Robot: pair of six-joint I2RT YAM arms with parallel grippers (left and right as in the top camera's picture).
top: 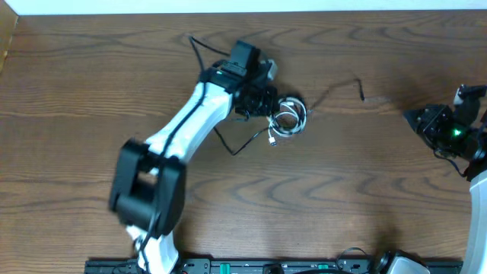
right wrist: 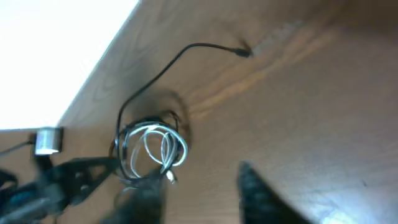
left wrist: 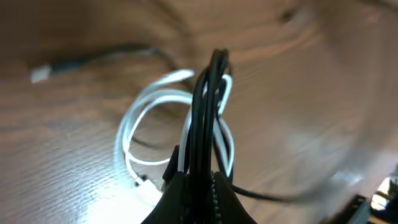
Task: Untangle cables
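The black cable (top: 323, 97) and the white cable (top: 288, 120) hang tangled in a small coil from my left gripper, above the table's middle back. The black one trails right to a plug end (top: 362, 96) and loops left toward the front (top: 232, 148). My left gripper (top: 268, 101) is shut on black strands of the coil (left wrist: 205, 118), with the white loops (left wrist: 143, 118) around them. The coil also shows in the right wrist view (right wrist: 152, 149). My right gripper (top: 426, 122) is open and empty at the far right; its fingers (right wrist: 205, 196) are apart.
The wooden table's far edge (top: 251, 9) runs along the back. A black rail (top: 251, 266) with arm bases lies at the front edge. A thick black arm wire (top: 196, 49) loops behind the left arm.
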